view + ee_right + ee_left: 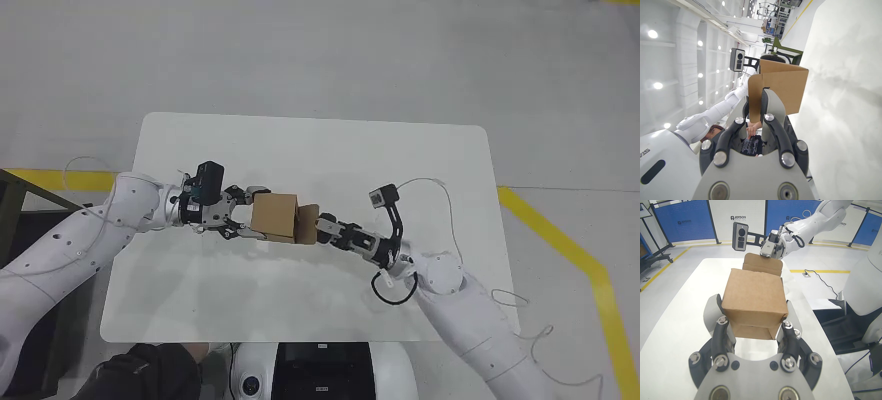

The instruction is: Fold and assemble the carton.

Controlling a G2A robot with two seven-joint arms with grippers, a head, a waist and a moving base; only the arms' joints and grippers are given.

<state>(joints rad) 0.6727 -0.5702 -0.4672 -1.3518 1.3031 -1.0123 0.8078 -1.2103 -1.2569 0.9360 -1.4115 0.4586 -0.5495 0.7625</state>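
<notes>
A brown cardboard carton [276, 214] is held well above the white table [300, 145], near its middle. My left gripper [252, 214] grips one end of it. In the left wrist view the carton [755, 291] sits between the two grey fingers [712, 311], which press on its side walls. My right gripper [318, 226] is at the opposite end. There it is shut on an open flap [755, 89], with one finger [772, 102] on either face. In the left wrist view that right gripper [766, 253] pinches the top edge of the raised far flap [761, 263].
Bare table surface [420, 160] lies all around the carton. A dark green frame [20, 200] stands off the table's left edge. A yellow line [560, 240] marks the floor to the right. A cable [445, 215] trails from the right arm.
</notes>
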